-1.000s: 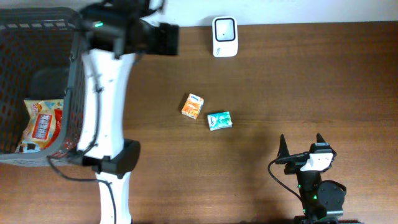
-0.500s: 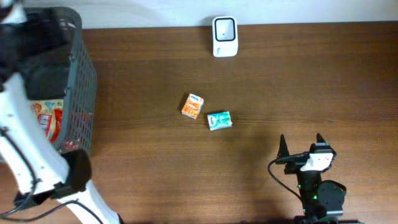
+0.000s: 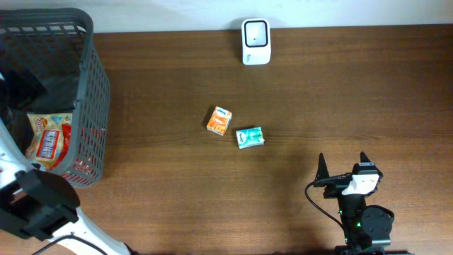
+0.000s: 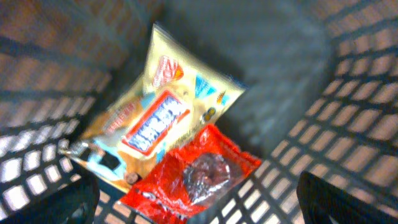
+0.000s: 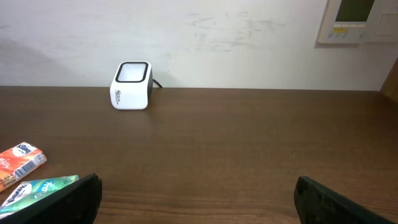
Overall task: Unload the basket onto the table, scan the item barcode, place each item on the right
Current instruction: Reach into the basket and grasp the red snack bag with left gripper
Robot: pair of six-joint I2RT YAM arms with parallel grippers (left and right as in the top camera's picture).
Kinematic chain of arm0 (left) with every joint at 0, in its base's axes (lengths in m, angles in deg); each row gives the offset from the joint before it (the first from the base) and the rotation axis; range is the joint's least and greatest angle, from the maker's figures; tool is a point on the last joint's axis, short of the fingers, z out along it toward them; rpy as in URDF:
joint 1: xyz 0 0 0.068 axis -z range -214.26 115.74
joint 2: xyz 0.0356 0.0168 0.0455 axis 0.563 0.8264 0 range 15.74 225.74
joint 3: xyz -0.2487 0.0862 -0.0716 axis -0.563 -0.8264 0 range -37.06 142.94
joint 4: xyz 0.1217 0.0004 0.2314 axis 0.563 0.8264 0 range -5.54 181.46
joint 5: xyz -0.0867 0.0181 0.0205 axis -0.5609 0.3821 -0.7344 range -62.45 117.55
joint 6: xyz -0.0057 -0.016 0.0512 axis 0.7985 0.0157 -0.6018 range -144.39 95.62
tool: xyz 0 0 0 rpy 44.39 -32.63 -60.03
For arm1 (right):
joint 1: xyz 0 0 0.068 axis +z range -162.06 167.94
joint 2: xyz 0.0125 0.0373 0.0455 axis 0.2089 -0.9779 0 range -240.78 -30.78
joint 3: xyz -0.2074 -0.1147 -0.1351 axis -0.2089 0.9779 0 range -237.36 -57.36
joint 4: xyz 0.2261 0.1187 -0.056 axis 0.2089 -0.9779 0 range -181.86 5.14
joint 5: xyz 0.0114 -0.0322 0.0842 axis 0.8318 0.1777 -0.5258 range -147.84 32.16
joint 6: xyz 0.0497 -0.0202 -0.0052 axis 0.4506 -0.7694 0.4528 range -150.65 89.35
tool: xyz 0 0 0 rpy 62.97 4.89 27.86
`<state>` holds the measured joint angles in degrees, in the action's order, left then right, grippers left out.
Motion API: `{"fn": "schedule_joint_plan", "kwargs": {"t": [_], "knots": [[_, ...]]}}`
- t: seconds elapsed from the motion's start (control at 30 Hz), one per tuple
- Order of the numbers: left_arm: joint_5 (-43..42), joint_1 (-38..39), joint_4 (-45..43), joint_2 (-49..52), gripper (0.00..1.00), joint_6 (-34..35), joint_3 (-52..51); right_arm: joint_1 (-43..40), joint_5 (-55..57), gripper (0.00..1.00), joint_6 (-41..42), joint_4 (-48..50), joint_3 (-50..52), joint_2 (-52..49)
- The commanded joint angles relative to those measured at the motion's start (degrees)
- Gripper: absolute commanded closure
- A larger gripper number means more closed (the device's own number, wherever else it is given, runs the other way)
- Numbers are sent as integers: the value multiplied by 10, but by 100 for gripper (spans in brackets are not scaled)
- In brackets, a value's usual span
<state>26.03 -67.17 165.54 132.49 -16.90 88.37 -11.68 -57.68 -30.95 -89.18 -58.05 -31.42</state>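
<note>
Brown counter (image 3: 318,92) held scanner (image 3: 255,41), orange packet (image 3: 219,120), green packet (image 3: 249,137); left fingers (image 4: 56,205) gaped above basket (image 4: 348,93) snacks (image 4: 158,124), right fingers (image 5: 336,202) gaped, empty.

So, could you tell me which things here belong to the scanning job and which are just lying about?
Job: barcode scanner, orange pack, green pack, basket holding a yellow bag and a red packet.
Lying about: only the wall panel.
</note>
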Motion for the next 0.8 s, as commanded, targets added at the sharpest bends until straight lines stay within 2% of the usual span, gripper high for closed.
{"fn": "schedule_joint_plan", "kwargs": {"t": [0.0,0.1,0.23,0.4,0.53,0.6,0.67,0.7,0.77], "knots": [[-26,2,-43,-5,1,-5,-117,4,3,2,-3,-4,4,3],[-30,2,-95,-5,0,-5,-210,4,3,2,-3,-4,4,3],[-30,1,-152,-5,2,-5,-280,4,4,2,-3,-4,4,3],[-30,1,-199,-4,5,-12,-324,4,3,2,-3,-4,4,3],[-30,1,-222,-4,12,-12,-347,4,3,2,-3,-4,4,3],[-31,1,-230,-4,21,-12,-358,4,3,2,-3,-4,4,3],[-33,1,-237,-4,35,-12,-372,4,3,2,-3,-4,4,3],[-33,1,-236,-4,44,-12,-374,4,3,2,-3,-4,4,3],[-33,1,-236,-4,68,-12,-373,4,3,2,-3,-4,4,3]]}}
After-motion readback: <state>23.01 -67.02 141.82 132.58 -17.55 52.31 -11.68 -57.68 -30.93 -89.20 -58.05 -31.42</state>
